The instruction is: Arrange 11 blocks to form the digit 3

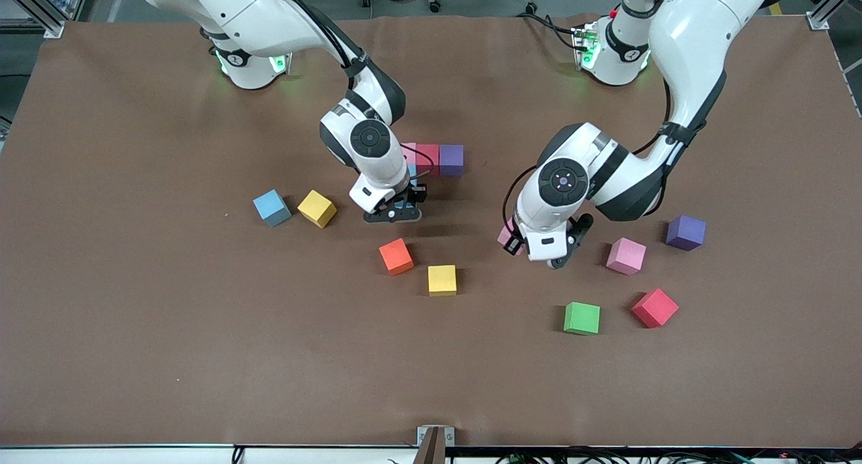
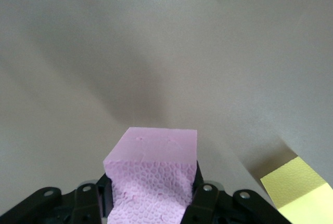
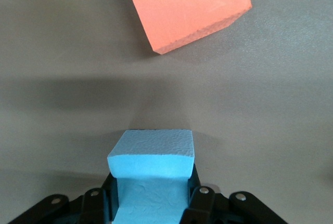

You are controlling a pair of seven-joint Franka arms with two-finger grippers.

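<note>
Pink, red and purple blocks are already set touching in a short row (image 1: 434,159) on the brown desk (image 1: 135,356), toward the edge where the robots' bases stand and about midway between the two ends. This row can be read as one bar of the digit 3, although its pink block is partly hidden by the right arm, and a fourth placed cube, a blue one, shows against it.

The right tool (image 1: 397,211) is clamped on a light blue block (image 3: 152,157) and hangs over the desk just beside the row, above the orange block (image 1: 396,256). The left tool (image 1: 532,245) is clamped on a pink block (image 2: 153,167) and is held raised over the desk, near the second pink block (image 1: 626,256).

Eight cubes lie loose on the desk: a blue block (image 1: 272,207) and a yellow block (image 1: 317,208) toward the right arm's end, the orange one and another yellow block (image 1: 442,279) near the middle, and the pink one, a purple block (image 1: 685,232), a green block (image 1: 582,318) and a red block (image 1: 654,308) toward the left arm's end.

It is judged that the task is at an early stage: one bar is done, two cubes are carried, and the column with the two other bars is not yet built.
</note>
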